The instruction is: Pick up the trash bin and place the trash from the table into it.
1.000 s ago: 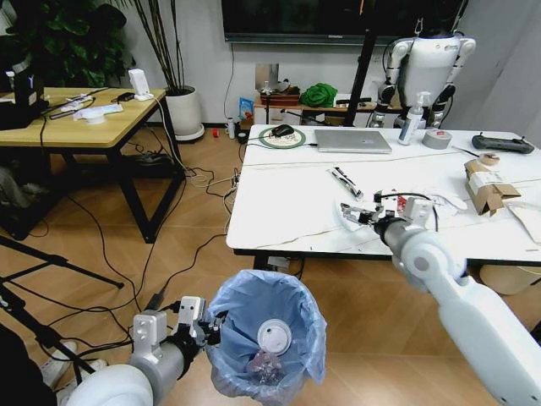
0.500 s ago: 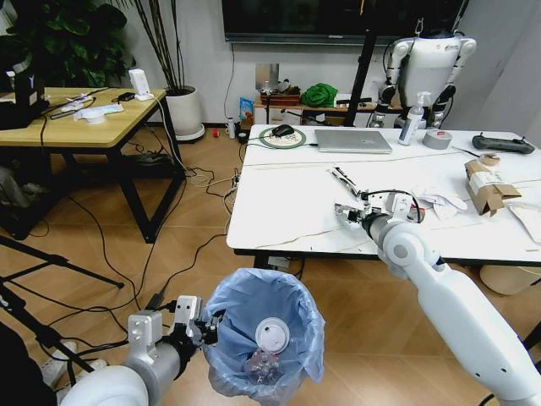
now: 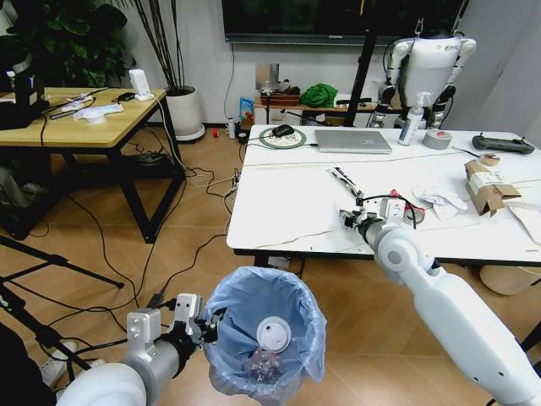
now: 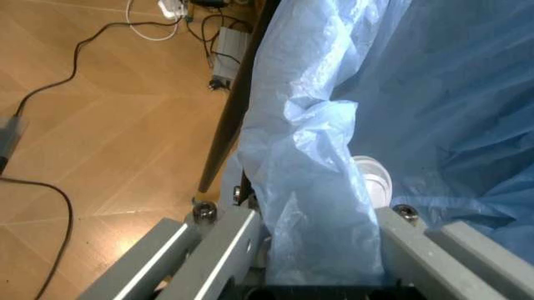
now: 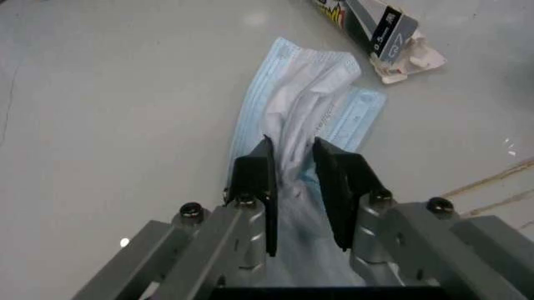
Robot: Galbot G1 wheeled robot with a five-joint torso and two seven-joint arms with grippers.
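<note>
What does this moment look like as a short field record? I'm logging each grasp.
left gripper: shut on the rim of the bin, held below the table edge
right gripper: over the table, fingers pinching a blue-and-white mask
bin contents: white lid, clear wrapper beside it
left on table: torn box, crumpled paper, dark wrapper

Head view: high, forward and down over table [image 3: 287, 203] and trash bin [image 3: 266, 330]. Wrist views: very close, along each gripper; shared bin, tabletop.
</note>
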